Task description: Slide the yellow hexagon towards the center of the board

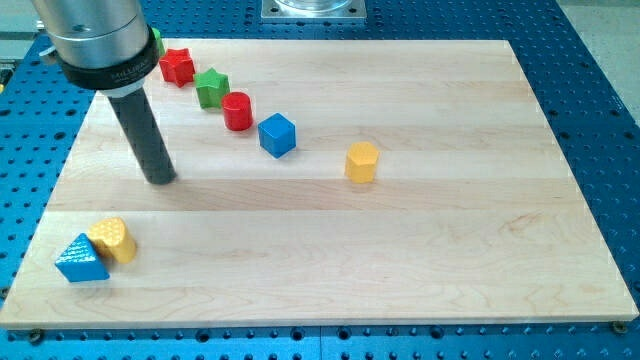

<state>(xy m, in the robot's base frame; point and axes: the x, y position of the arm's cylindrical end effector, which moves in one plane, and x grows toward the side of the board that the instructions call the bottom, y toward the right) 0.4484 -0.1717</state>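
Note:
The yellow hexagon stands near the middle of the wooden board, slightly right of centre and a little towards the view's top. My tip rests on the board far to the left of it, well apart, with the dark rod rising to the view's top left. The blue cube sits between the tip and the hexagon, up and to the left of the hexagon.
A diagonal row runs from the top left: a red star, a green star, a red cylinder, then the blue cube. A green block is partly hidden behind the arm. A yellow heart-like block and a blue triangle sit bottom left.

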